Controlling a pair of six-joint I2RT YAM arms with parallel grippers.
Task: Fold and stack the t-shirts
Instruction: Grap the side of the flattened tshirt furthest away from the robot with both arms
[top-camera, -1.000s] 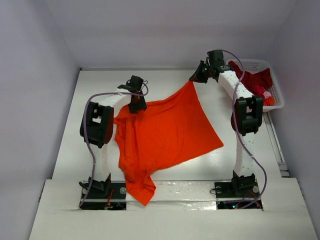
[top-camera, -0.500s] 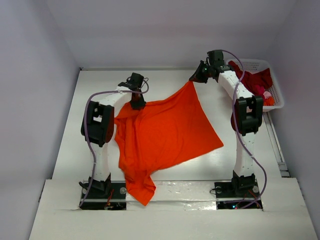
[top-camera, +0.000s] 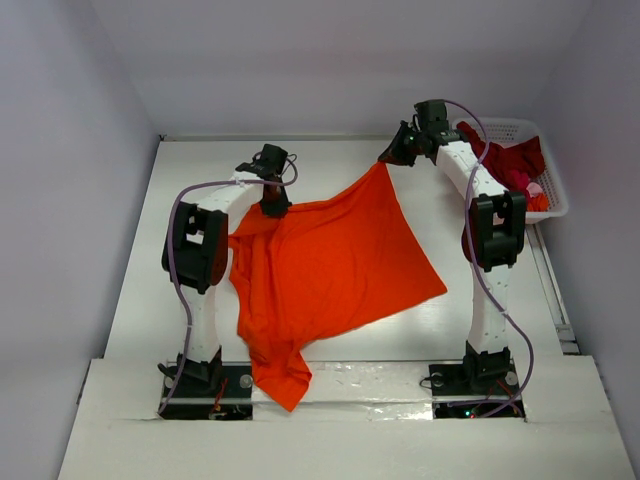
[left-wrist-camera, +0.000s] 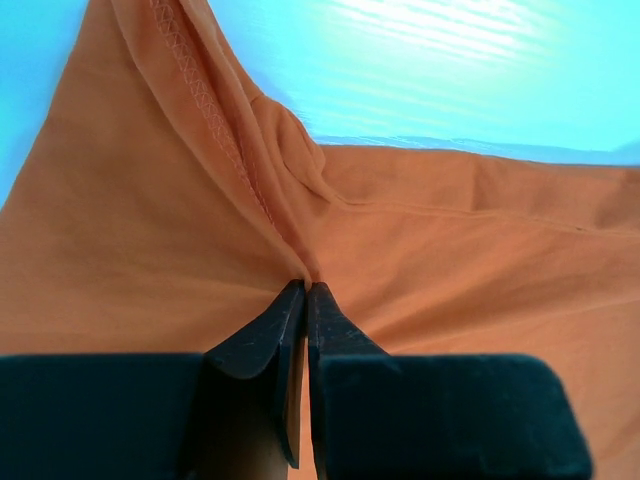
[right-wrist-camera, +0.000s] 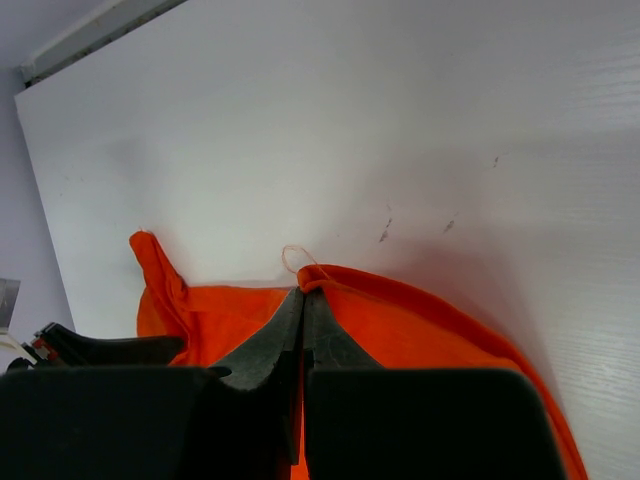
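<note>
A bright orange t-shirt (top-camera: 330, 270) lies spread across the middle of the white table (top-camera: 320, 165), one end hanging over the near edge. My left gripper (top-camera: 274, 207) is shut on the orange t-shirt's far-left edge; the left wrist view shows its fingertips pinching a fold of the orange t-shirt (left-wrist-camera: 150, 230) beside a stitched seam. My right gripper (top-camera: 384, 160) is shut on the shirt's far corner, and the right wrist view shows the hem of the orange t-shirt (right-wrist-camera: 420, 320) bunched between its tips. Dark red t-shirts (top-camera: 505, 160) sit heaped in the basket.
A white lattice basket (top-camera: 550, 165) stands at the far right edge of the table and holds the dark red cloth plus something pink and orange. Grey walls close in the table on the left, back and right.
My left gripper has shifted slightly toward the far edge and closed on the orange shirt's far-left edge. The right arm and the shirt's far corner have stayed put.
</note>
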